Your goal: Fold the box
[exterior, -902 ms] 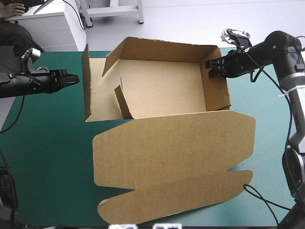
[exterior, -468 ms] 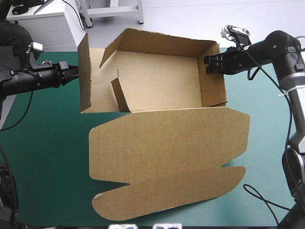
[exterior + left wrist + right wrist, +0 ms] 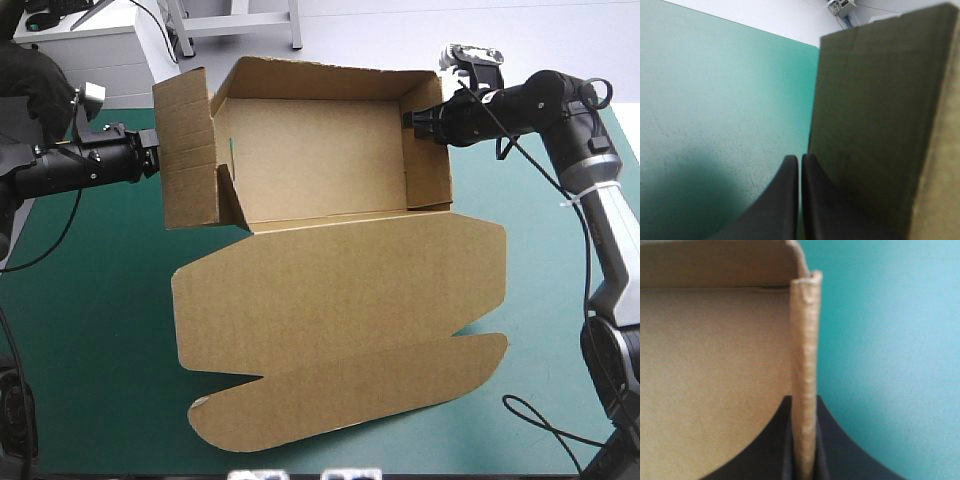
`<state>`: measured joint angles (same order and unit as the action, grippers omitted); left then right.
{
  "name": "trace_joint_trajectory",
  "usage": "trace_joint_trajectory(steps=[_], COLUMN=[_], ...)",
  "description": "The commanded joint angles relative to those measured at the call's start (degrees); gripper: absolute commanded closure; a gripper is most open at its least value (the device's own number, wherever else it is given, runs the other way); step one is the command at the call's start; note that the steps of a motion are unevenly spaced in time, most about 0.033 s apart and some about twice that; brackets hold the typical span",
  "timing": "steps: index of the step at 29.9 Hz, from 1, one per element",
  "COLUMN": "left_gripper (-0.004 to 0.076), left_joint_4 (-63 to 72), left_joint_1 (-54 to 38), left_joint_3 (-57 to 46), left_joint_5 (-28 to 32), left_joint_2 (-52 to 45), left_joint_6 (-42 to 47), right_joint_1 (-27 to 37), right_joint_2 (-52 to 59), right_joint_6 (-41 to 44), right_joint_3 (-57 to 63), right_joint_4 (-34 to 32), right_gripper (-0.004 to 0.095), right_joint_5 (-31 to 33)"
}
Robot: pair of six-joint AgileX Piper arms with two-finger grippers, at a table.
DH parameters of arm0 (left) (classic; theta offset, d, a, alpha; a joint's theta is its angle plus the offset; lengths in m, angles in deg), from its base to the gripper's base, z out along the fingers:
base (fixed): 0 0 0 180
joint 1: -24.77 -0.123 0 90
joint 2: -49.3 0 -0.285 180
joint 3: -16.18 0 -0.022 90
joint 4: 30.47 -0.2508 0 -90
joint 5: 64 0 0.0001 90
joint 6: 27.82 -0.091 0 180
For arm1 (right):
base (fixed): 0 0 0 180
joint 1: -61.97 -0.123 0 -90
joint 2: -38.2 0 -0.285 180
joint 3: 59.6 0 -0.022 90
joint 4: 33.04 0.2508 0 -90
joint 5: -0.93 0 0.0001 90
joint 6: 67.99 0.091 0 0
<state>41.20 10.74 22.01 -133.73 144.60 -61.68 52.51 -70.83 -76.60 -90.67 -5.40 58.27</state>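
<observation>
High view: box (image 3: 330,300) over teal-green cover (image 3: 80,330); right gripper (image 3: 412,121) jaws clamp it.

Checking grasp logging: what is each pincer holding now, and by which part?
Right pincer clamps the box by the top edge of its right wall. Left pincer is shut, holding nothing, beside the left flap's outer face.
</observation>
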Motion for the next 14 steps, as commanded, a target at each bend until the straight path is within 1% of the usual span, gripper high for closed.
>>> trace_joint_trajectory(steps=[1,14], left_gripper=[0.0731,0.0731], left_joint_4=[3.82,3.82], left_joint_1=[0.31,0.31], left_joint_3=[1.41,1.41], left_joint_5=[-4.16,-4.16], left_joint_2=[-3.3,-5.36], left_joint_6=[-0.1,0.14], right_joint_1=[-0.91,-1.81], right_joint_2=[3.15,3.15], right_joint_6=[1.22,3.64], right_joint_3=[-1.71,-1.71], right_joint_4=[1.16,0.77], right_gripper=[0.0925,0.0925], right_joint_5=[-5.89,-10.13])
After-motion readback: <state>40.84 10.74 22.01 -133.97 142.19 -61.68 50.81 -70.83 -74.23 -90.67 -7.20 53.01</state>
